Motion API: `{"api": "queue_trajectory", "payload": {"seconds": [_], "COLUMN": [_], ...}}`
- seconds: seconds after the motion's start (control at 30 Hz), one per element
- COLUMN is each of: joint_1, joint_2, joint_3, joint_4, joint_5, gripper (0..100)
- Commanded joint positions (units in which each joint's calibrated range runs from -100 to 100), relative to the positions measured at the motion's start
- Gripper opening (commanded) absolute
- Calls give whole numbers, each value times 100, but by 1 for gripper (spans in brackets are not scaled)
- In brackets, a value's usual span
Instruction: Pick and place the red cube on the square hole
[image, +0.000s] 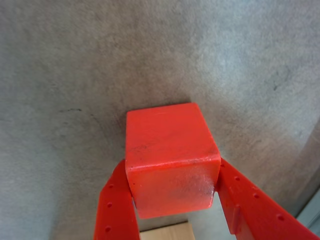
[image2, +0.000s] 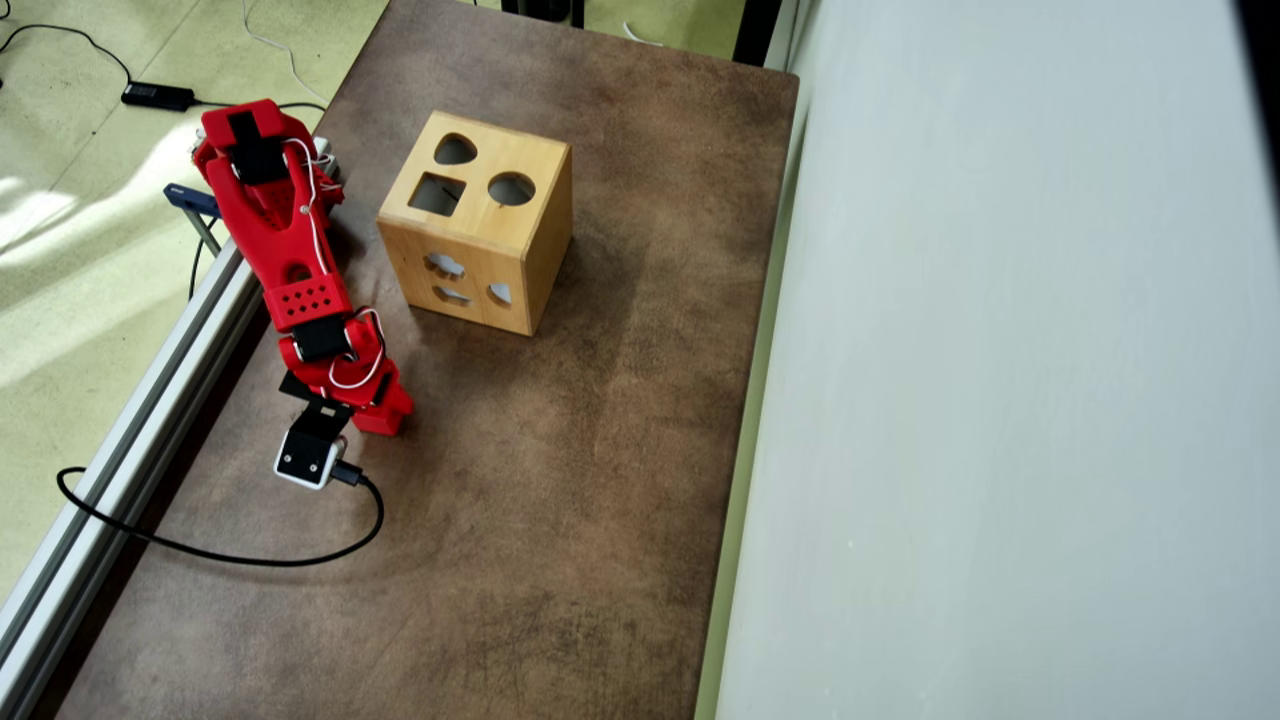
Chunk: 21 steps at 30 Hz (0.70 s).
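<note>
Gripper — fingers clamped, mid-grasp

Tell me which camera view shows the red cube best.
The wrist view: the red cube fills the centre, with its top and front faces sharp, and sits clamped between the tool's fingers. In the overhead view the arm hides it; at most a red corner shows below the wrist, indistinguishable from arm parts.

i see the red cube pinched between my gripper fingers, above the brown mat.

Overhead view: wooden box on table, arm left of it; cube apparently between fingers.
</note>
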Motion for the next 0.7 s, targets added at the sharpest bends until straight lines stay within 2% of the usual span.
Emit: {"api": "queue_trajectory", "payload": {"seconds": [0.0, 0.37, 0.67], "joint_1": [22, 29, 29], "joint_2": [-48, -846, -2069], "joint_3": [-172, -73, -163], "joint_4": [-222, -93, 904], "joint_5": [-20, -20, -29], "gripper": [4, 1, 1]}}
